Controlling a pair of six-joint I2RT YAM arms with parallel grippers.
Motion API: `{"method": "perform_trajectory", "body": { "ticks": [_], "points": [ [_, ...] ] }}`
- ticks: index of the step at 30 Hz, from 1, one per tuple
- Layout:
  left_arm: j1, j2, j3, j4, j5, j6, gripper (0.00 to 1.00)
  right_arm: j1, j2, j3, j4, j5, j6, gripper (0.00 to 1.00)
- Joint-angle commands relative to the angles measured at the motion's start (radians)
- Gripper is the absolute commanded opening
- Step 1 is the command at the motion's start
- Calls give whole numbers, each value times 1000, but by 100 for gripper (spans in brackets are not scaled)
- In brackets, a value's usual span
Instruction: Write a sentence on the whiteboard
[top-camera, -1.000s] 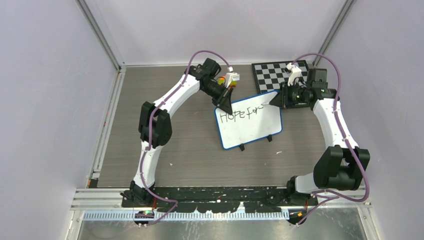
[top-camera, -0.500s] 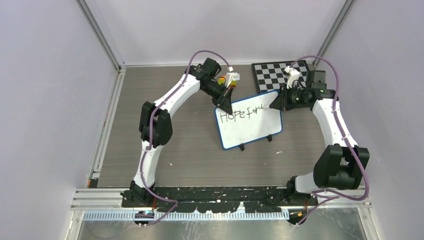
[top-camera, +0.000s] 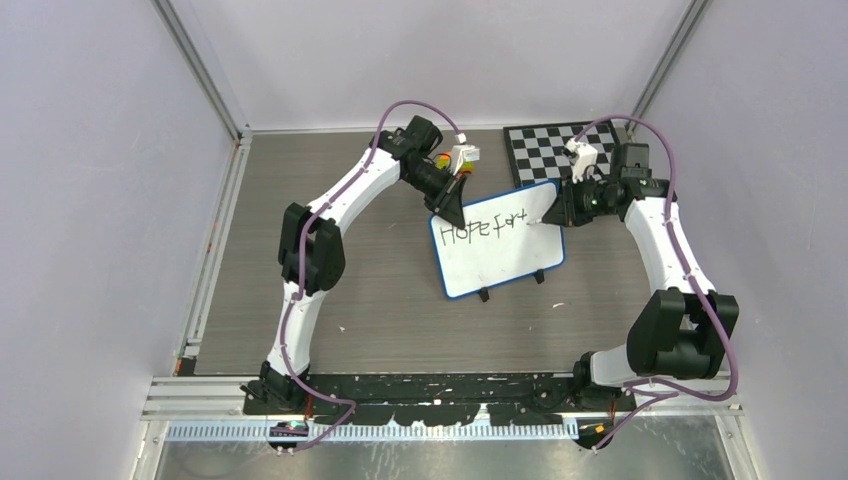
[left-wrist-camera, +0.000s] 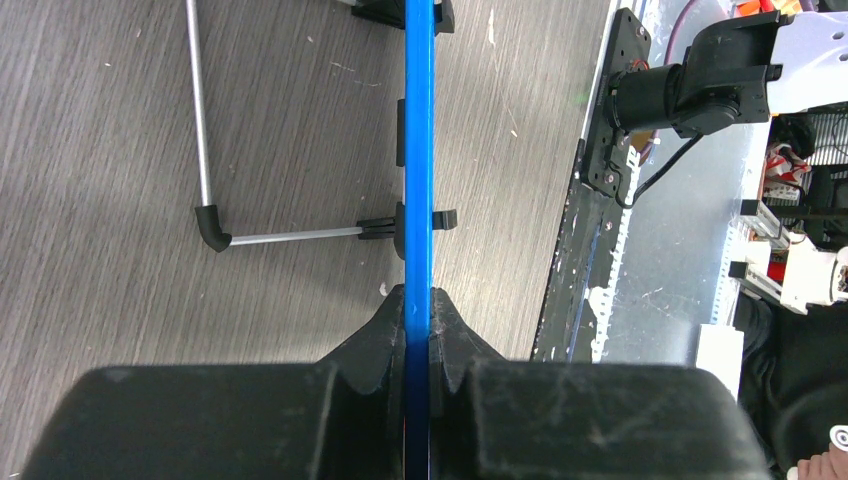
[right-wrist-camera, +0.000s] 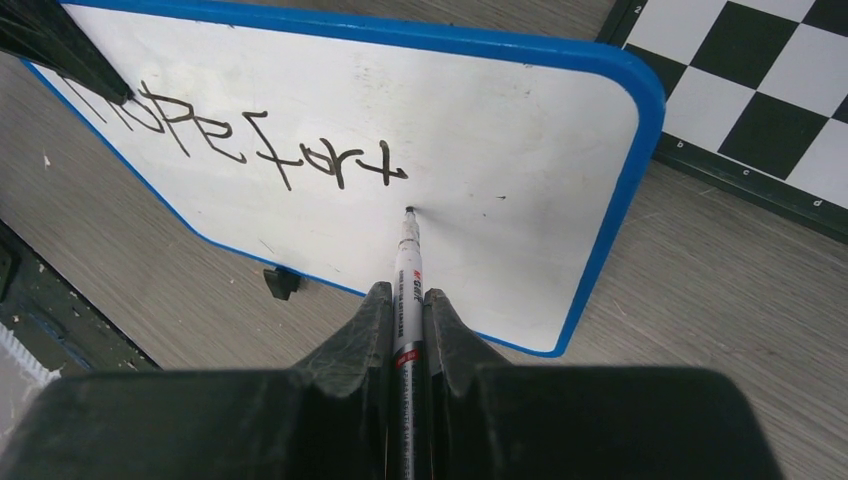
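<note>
Top external view: marker sits right of the last letter

At left, the left gripper pinches the whiteboard at its upper-left rim, holding it tilted mid-table; the written line runs rightward along its top; the marker, clamped lengthwise in the right gripper, points its tip just right of and below the final stroke, bare white beyond; the checkered board lies past the right rim, likely no obstacle.

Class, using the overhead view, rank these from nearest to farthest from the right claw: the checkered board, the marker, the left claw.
From the right claw:
1. The marker: gripped between its fingers, tip at the whiteboard.
2. The checkered board: just behind it, toward the back right.
3. The left claw: across the whiteboard, clamped on its far left corner.
</note>
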Motion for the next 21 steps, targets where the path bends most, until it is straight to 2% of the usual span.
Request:
{"method": "perform_trajectory", "body": {
  "ticks": [1,8,21],
  "points": [
    [-23,15,18,-15,10,11,0,-2,-22,70,8,10,-5,0],
    [-24,15,18,-12,16,11,0,-2,-33,89,-3,-43,7,0],
    [-24,12,15,-9,20,9,0,-2,-19,111,98,-20,84,0]
  ]
}}
